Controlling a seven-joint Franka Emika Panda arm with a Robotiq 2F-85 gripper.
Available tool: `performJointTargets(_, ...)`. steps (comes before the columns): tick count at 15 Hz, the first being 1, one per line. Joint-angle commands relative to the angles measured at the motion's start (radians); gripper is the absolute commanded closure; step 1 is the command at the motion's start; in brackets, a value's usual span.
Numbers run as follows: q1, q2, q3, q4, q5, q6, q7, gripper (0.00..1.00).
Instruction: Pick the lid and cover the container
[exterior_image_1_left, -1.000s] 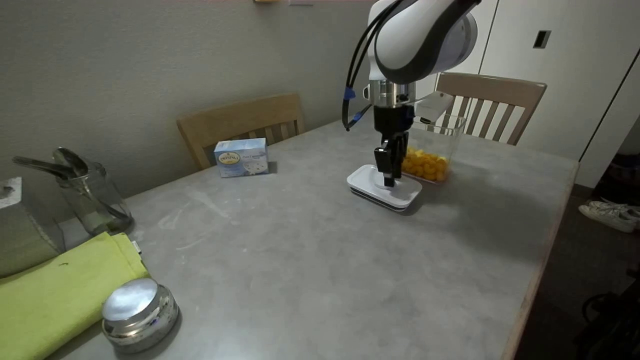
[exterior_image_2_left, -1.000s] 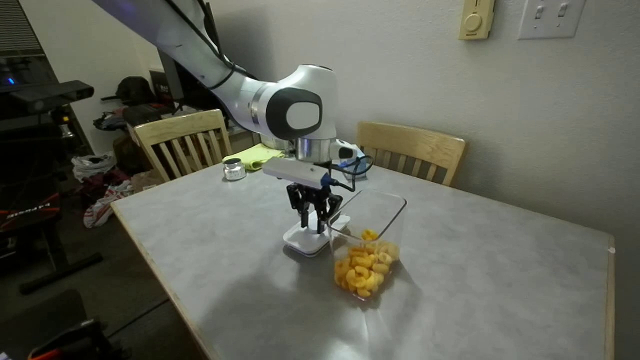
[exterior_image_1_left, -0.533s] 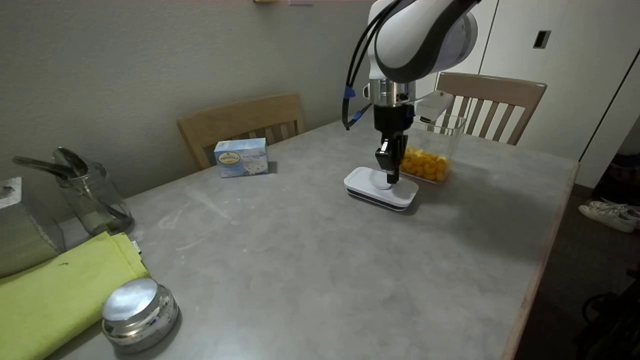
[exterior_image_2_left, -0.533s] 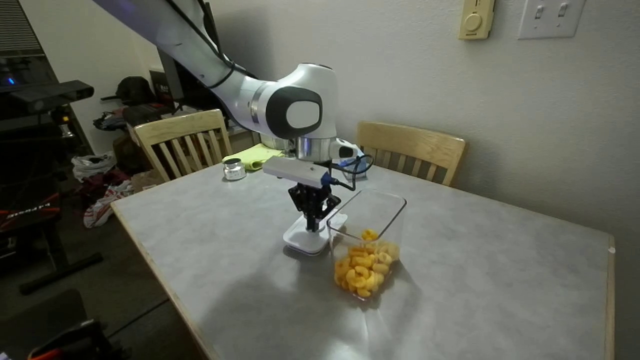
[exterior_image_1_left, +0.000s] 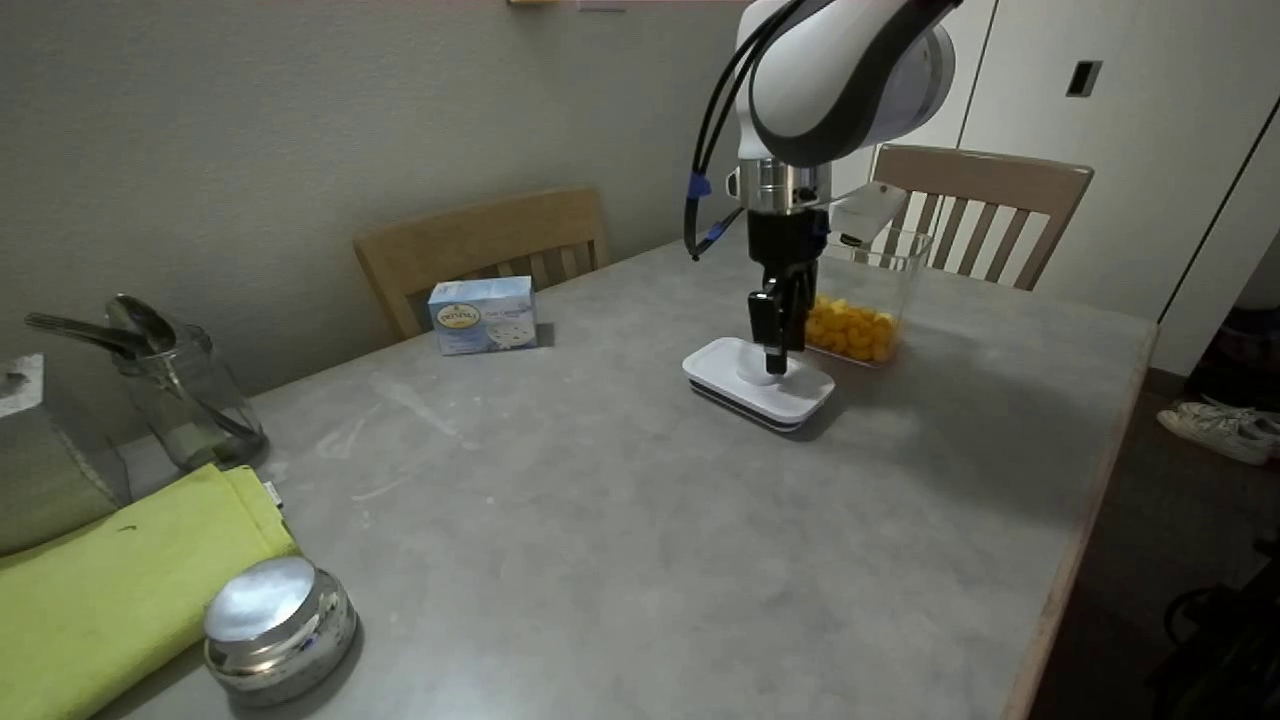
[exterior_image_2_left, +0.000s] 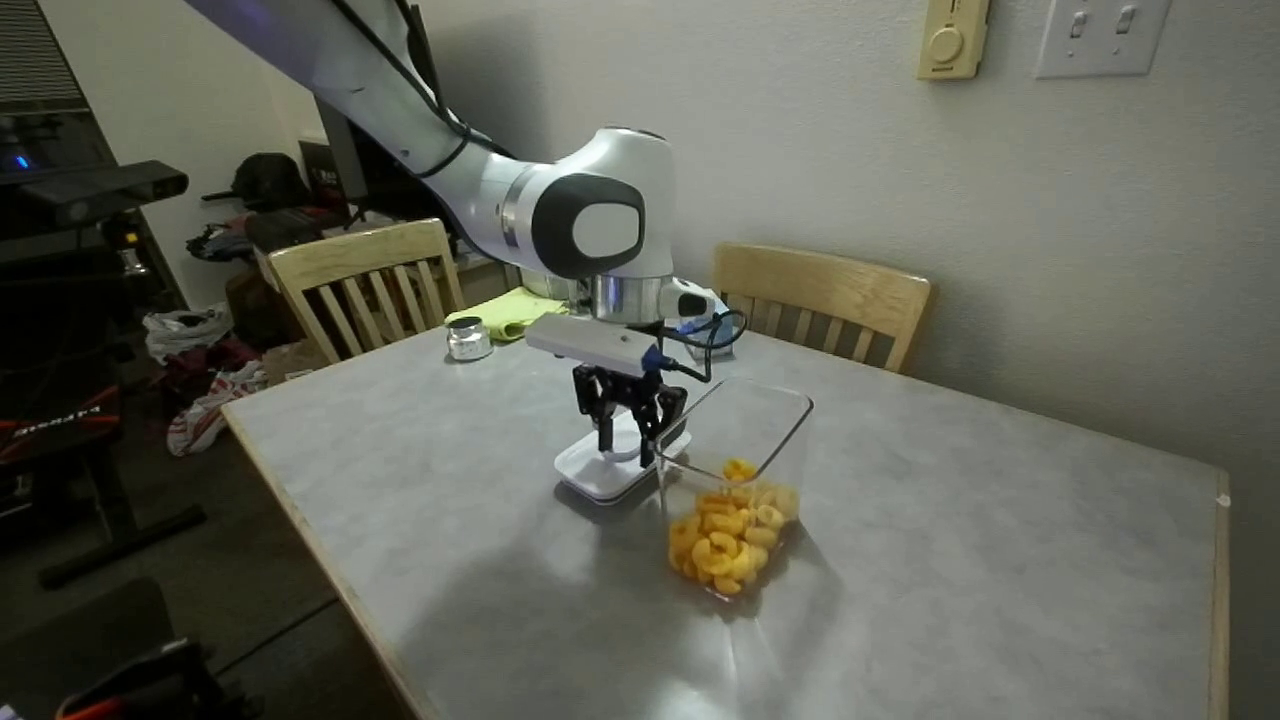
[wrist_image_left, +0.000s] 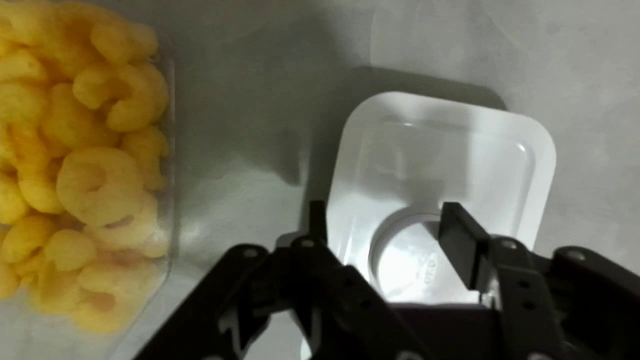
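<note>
In an exterior view, the gripper (exterior_image_2_left: 626, 453) shows two black fingers (exterior_image_2_left: 605, 437) with a gap between them. In an exterior view the fingers (exterior_image_1_left: 776, 362) line up, one in front of the other, so there the gap is hidden. The wrist view looks down on the lid (wrist_image_left: 450, 150) and shows little marks, like letters, on its round button (wrist_image_left: 410, 265). Only in an exterior view can we see a glass jar (exterior_image_1_left: 175, 430) with a spoon (exterior_image_1_left: 145, 320) poking out of it.

The big white arm (exterior_image_2_left: 620, 165) comes in from high up, bends, and points its gripper straight down at the gray table (exterior_image_2_left: 950, 500). The hand is loose, its fingers spread apart and not gripping.

The white lid lies on the table right under the fingers. In the wrist view, the button shows in the gap, and the finger on the right side there hides part of it. I cannot tell if a finger touches the lid or its button.

The clear tub (exterior_image_2_left: 785, 442) stands upright near the lid and the hand. In the wrist view it is on the left, with a strip of table between it and the lid. Yellow puffy pieces (exterior_image_2_left: 722, 548) fill the low part of the tub.
</note>
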Motion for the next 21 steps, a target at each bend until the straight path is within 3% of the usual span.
performJointTargets(1,-0.006,-0.01,0.0,-0.013,0.013,-0.003,-0.01,0.08)
performJointTargets(2,-0.005,-0.014,0.001,-0.014,0.013,-0.001,-0.01,0.01)
performJointTargets(10,0.0,-0.014,0.003,-0.008,0.014,-0.005,-0.004,0.0)
performJointTargets(21,0.056,0.022,-0.02,0.048,0.01,0.002,0.199,0.0)
